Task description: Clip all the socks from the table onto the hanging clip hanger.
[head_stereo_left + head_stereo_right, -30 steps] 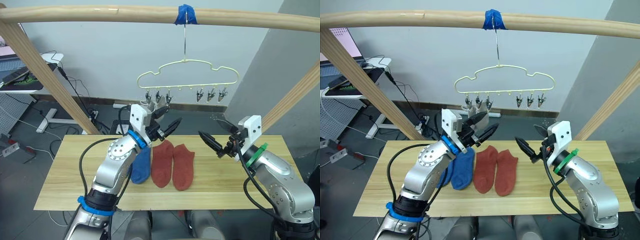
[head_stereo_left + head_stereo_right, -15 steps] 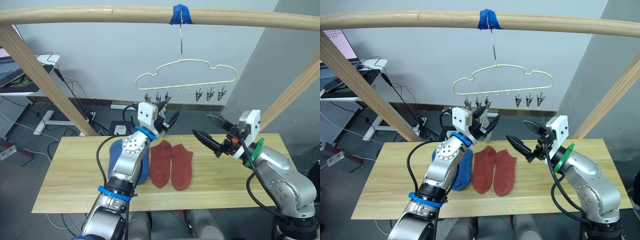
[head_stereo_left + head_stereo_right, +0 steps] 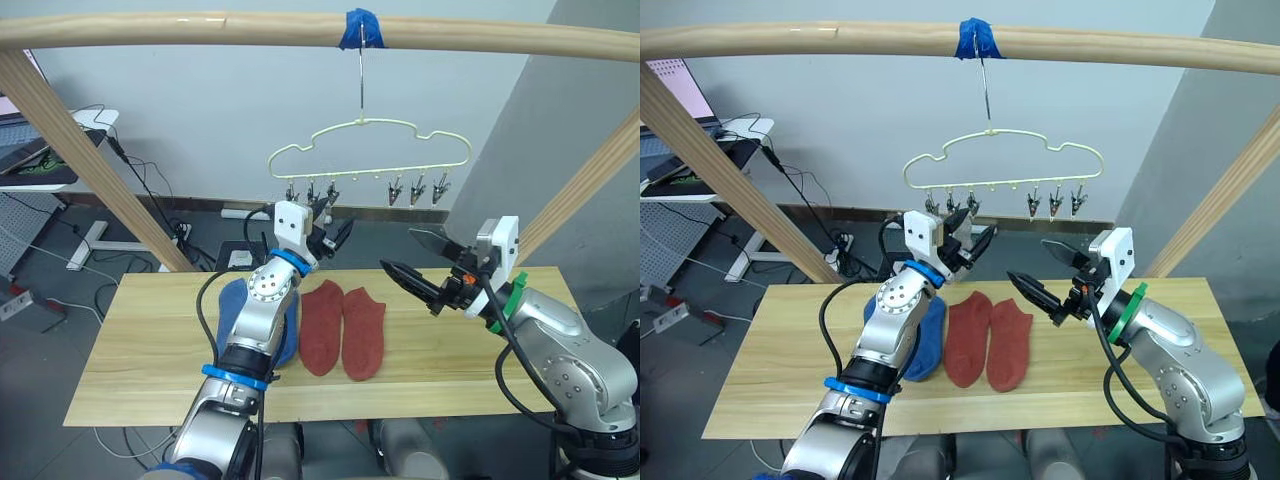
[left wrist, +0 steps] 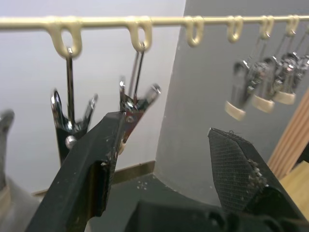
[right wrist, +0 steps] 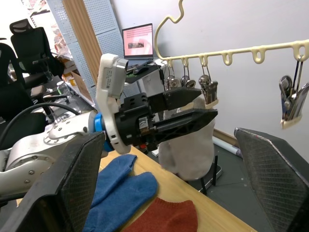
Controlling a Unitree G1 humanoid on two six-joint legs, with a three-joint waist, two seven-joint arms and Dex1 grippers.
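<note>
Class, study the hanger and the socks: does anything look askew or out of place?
Nothing is damaged. The clip hanger hangs slightly tilted, its left end lower, with the open left end effector at its clips. The blue socks overlap on the table.

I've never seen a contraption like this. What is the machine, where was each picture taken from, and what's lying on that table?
It's a humanoid robot meant to peg socks onto the yellow clip hanger, which hangs from a wooden rail. Two pictures come from cameras in its head, looking down over both arms. The other two come from a camera on each wrist, looking along that arm's jaws. On the table lie blue socks and two rust-red socks. The left gripper is raised to the hanger's clips, jaws open. A pale sock hangs beside it; I can't tell whether it's clipped. The right gripper is above the table, open and holding nothing.
</note>
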